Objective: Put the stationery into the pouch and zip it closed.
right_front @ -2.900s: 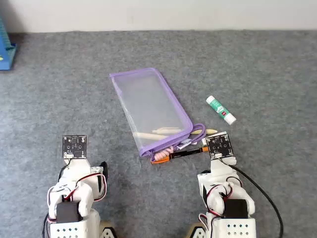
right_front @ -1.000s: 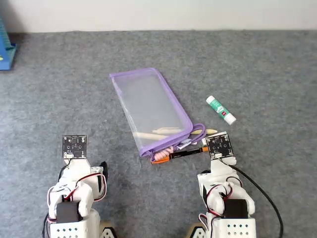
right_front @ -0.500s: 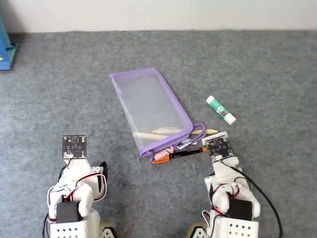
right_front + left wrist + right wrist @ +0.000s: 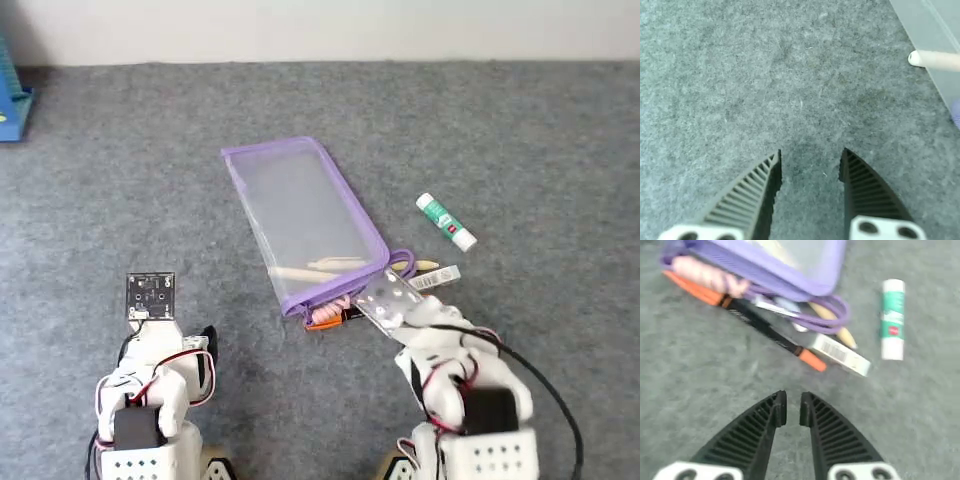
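Note:
The clear pouch (image 4: pixel 300 212) with purple trim lies slanted mid-table, its near end open. A cream pencil (image 4: pixel 320 267) lies inside. At the mouth lie a pink item (image 4: pixel 705 275), an orange-and-black pen (image 4: pixel 765 327), a white barcoded block (image 4: pixel 840 355) and another cream pencil (image 4: pixel 832 320) through a purple loop. A green-and-white glue stick (image 4: pixel 446 221) lies apart to the right. My right gripper (image 4: pixel 793 410) hovers just short of the pen, slightly open and holding nothing. My left gripper (image 4: pixel 810 160) stands open over bare carpet, the pouch's edge (image 4: pixel 935 30) off to one side.
Grey carpet (image 4: pixel 520 130) covers the table, with free room left of and behind the pouch. A blue object (image 4: pixel 10 100) sits at the far left edge. The left arm (image 4: pixel 150 340) stays folded at the near left.
The right arm has tipped forward and left toward the pouch's mouth, now covering part of the pen and uncovering the white block. The left arm has not moved.

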